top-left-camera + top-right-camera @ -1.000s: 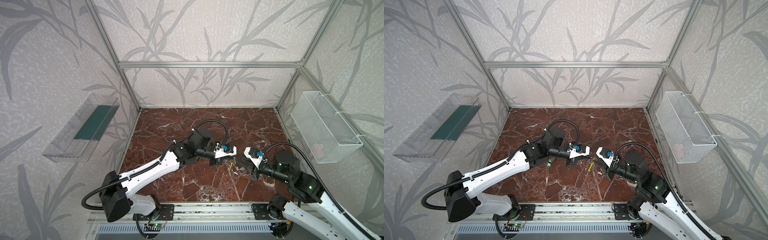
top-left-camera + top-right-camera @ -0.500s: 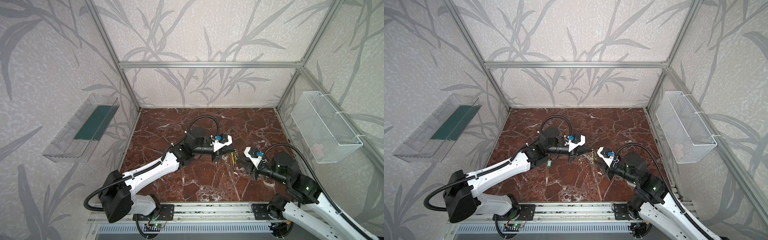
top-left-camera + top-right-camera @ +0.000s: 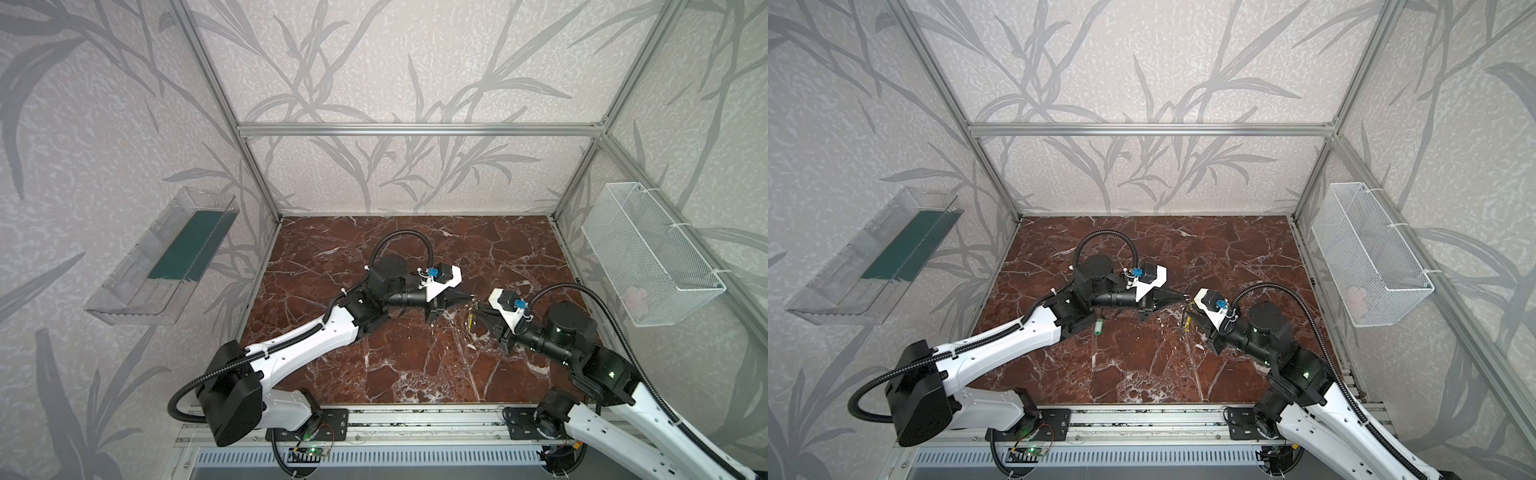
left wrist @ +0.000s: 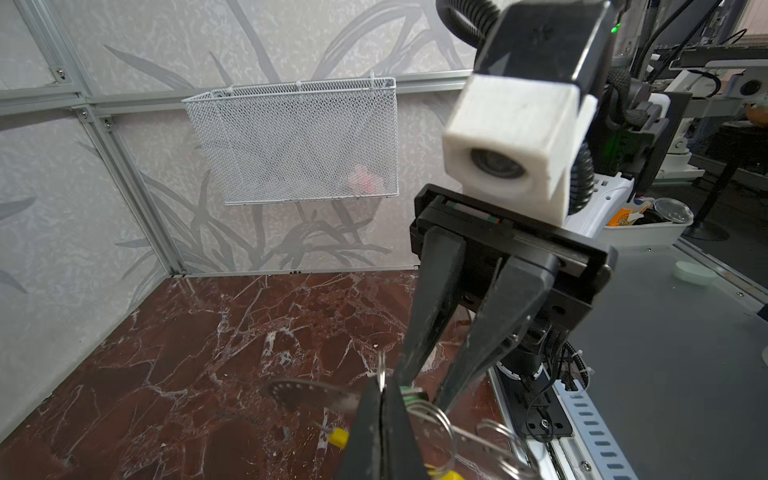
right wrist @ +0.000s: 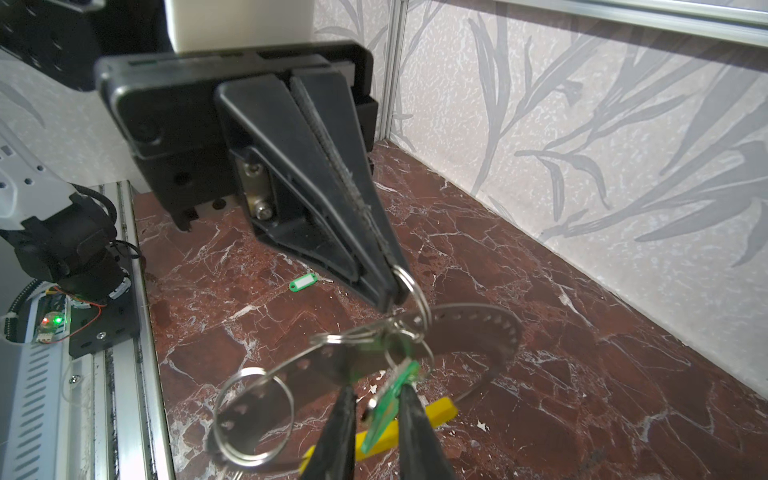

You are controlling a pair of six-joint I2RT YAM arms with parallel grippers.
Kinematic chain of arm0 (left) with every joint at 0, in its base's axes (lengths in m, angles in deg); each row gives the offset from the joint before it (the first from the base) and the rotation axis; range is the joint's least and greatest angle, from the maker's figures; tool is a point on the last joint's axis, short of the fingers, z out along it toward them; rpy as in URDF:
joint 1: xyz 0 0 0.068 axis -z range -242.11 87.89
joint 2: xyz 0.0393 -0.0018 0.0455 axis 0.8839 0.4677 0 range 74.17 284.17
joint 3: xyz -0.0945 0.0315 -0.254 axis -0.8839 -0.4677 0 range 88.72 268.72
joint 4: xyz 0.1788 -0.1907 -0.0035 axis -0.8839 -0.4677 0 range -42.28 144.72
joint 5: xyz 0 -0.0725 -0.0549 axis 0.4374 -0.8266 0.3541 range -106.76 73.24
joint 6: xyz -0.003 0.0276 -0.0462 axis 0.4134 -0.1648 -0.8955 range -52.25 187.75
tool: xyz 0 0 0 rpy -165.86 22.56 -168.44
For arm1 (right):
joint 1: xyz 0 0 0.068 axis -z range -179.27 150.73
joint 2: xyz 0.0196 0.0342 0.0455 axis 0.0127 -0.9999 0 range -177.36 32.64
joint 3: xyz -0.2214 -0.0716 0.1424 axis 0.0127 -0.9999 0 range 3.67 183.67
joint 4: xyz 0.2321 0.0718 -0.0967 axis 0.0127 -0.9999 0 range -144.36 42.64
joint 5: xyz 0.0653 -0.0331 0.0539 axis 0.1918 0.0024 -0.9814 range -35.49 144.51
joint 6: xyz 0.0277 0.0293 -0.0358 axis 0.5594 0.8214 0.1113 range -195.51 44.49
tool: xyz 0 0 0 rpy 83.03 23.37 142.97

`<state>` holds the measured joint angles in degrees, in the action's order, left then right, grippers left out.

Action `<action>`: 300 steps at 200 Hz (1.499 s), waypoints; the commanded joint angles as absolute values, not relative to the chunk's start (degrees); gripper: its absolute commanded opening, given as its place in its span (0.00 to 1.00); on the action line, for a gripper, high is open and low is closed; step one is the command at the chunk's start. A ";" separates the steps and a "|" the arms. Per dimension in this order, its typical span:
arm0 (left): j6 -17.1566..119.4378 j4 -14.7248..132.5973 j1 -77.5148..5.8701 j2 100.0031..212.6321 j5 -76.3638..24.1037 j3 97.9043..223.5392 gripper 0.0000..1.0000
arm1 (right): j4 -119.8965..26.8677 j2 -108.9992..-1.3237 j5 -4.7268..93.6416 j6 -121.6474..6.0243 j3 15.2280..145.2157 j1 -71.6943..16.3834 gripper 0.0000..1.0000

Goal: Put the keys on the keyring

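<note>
Right wrist view, mid-frame: the left gripper point(image 5: 390, 293) is clenched on a small split ring point(image 5: 414, 291), with the keyring point(image 5: 482, 326) just below it. At the bottom of the frame the right gripper point(image 5: 376, 392) has its jaws either side of the first key point(image 5: 390, 403), at its green tag. Whether they nip it yet, I can't tell from here. The second key point(image 5: 303, 283) lies alone on the floor point(image 5: 582, 374), centre left.

I'd say the first key is being threaded. Next it wants a firm pinch on the tag and a careful feed onto the band, left arm steady.

Since a second ago, in both top views, the left gripper has rolled over and carried the keyring up the frame.
</note>
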<state>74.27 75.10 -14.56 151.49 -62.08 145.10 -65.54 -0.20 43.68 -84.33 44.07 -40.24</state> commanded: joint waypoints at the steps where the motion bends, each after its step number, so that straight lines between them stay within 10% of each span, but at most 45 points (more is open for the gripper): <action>1: 70.92 80.92 -14.82 150.41 -63.69 144.26 0.00 | -63.78 -0.19 43.74 -85.00 43.64 -40.09 0.16; 300: 68.34 81.65 -15.62 151.52 -72.74 144.63 0.00 | -60.94 1.01 38.74 -87.84 45.78 -39.10 0.15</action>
<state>67.74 81.50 -15.52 152.81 -71.13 143.31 -62.50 1.64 40.60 -88.61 45.54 -39.50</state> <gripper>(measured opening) 0.048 0.160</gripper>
